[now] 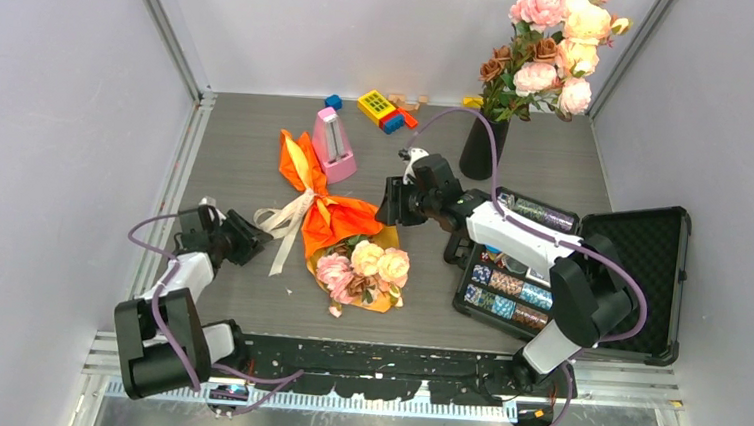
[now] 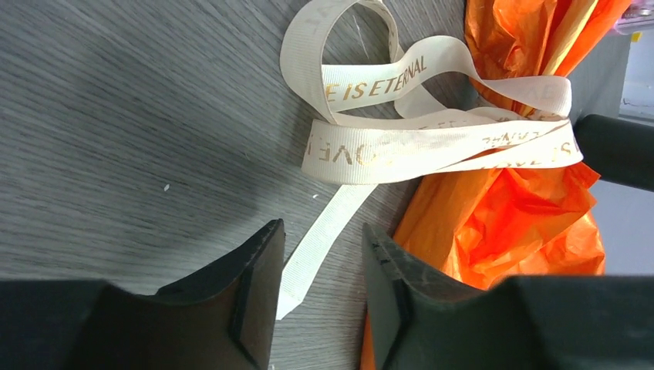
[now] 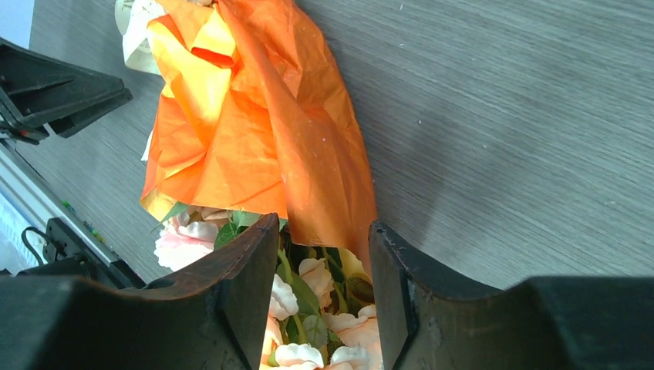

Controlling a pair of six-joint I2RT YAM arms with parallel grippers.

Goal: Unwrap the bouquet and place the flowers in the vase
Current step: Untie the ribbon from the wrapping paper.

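Unwrapping step, not yet begun. The bouquet lies flat just in front of the metronome; the vase stands well to its right. Right gripper, half-spread, straddles the paper mouth; left gripper, half-spread, straddles the ribbon tail. Next move, by judgement: pinch the tail and pull the bow loose.

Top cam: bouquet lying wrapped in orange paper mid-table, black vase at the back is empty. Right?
Not quite. The vase isn't empty: it holds a bunch of pink, peach and brown roses, as the top external view shows. The rest stands: the bouquet lies mid-table wrapped in orange paper.
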